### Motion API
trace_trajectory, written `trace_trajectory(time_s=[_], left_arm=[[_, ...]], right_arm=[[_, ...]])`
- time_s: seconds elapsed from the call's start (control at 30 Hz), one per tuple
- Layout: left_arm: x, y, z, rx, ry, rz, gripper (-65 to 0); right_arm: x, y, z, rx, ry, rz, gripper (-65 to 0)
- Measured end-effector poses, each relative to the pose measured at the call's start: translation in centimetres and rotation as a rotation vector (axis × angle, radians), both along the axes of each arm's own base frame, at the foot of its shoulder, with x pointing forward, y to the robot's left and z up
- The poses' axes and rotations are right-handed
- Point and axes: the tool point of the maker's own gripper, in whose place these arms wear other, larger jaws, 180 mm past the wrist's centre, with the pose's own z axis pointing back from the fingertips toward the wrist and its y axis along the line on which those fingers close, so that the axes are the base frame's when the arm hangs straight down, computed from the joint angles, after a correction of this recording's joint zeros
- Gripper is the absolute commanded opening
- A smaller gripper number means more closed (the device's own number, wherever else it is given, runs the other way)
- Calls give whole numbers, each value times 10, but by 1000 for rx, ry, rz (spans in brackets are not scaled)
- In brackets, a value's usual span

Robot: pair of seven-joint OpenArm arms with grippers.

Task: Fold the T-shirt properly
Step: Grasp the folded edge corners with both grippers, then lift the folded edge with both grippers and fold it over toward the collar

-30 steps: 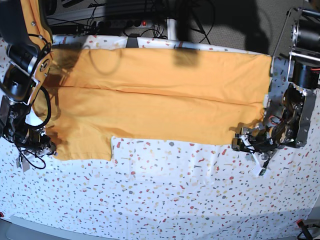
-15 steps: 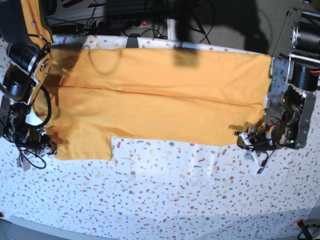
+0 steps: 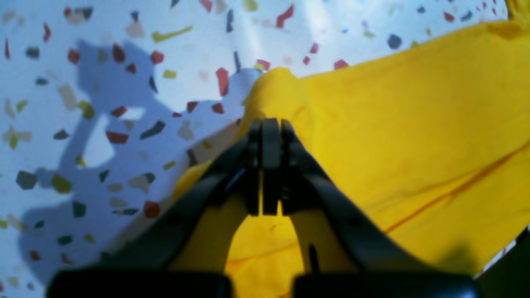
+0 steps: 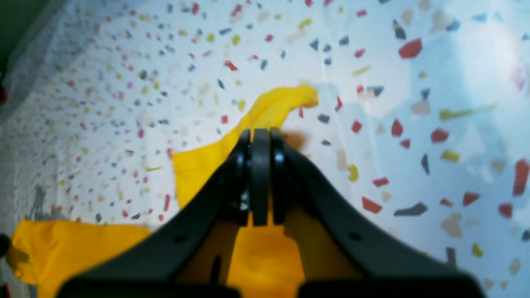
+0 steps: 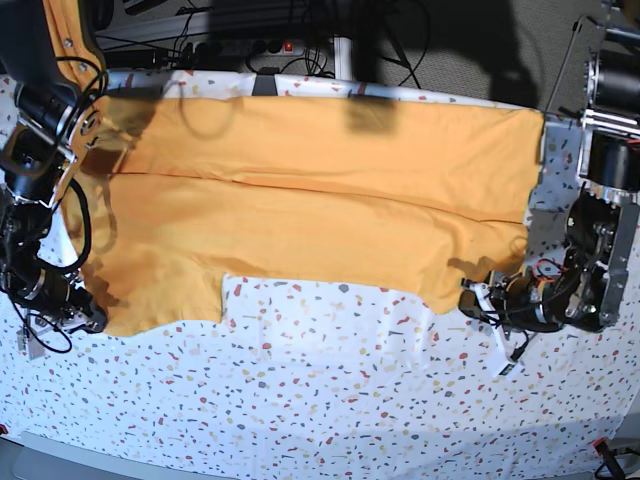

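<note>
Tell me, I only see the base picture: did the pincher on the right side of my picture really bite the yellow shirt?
Observer: Yes. In the left wrist view the left gripper is shut with a fold of the T-shirt pinched at its tips.
Operator: And the other pincher, over on my left?
Observer: The right wrist view shows the right gripper shut too, with a bunched tip of yellow cloth sticking out past it.
Operator: Is the shirt lifted up over there?
Observer: That bunched tip rises above the speckled tablecloth, which shows bare around it.
</note>
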Motion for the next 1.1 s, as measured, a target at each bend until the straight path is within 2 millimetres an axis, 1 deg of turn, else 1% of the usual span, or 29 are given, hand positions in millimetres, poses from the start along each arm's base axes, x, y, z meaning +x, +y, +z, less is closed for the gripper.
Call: trace_trajectory(time_s=[0.07, 0.13, 0.2, 0.23, 0.3, 0.4, 0.47, 0.53, 0.6, 0.7, 0.77, 0.87, 1.0, 1.1], left_arm=[[-4, 3, 11, -14, -7, -17, -650], [-8, 10, 19, -4, -14, -30, -650], [-12, 19, 24, 34, -23, -40, -650], [-15, 20, 26, 38, -32, -45, -650], [-24, 23, 24, 54, -32, -59, -650], [-43, 30, 15, 95, -11, -83, -650], [-53, 31, 15, 118, -13, -105, -650], [-61, 27, 17, 129, -29, -130, -650], [-69, 24, 17, 154, -44, -153, -650], [-87, 26, 8, 189, -26, -158, -650], [-95, 28, 5, 234, -34, -168, -650], [-98, 31, 5, 289, -73, -134, -650], [-107, 35, 6, 369, -119, -110, -650], [-113, 33, 13, 413, -165, -104, -650]], right_arm=[[-7, 4, 13, -10, -34, 25, -650], [-21, 11, 18, -25, -32, 64, -650], [-37, 20, 19, -42, -26, 107, -650], [-44, 26, 22, -51, -32, 130, -650], [-59, 38, 31, -77, -51, 180, -650], [-79, 57, 52, -128, -96, 257, -650], [-95, 74, 64, -162, -114, 323, -650], [-110, 89, 69, -184, -123, 378, -650], [-126, 99, 65, -194, -114, 407, -650], [-153, 114, 51, -182, -72, 455, -650], [-167, 122, 50, -182, -65, 483, -650], [-187, 132, 51, -194, -55, 521, -650], [-220, 132, 40, -242, 40, 552, -650], [-231, 121, 37, -267, 69, 520, -650]])
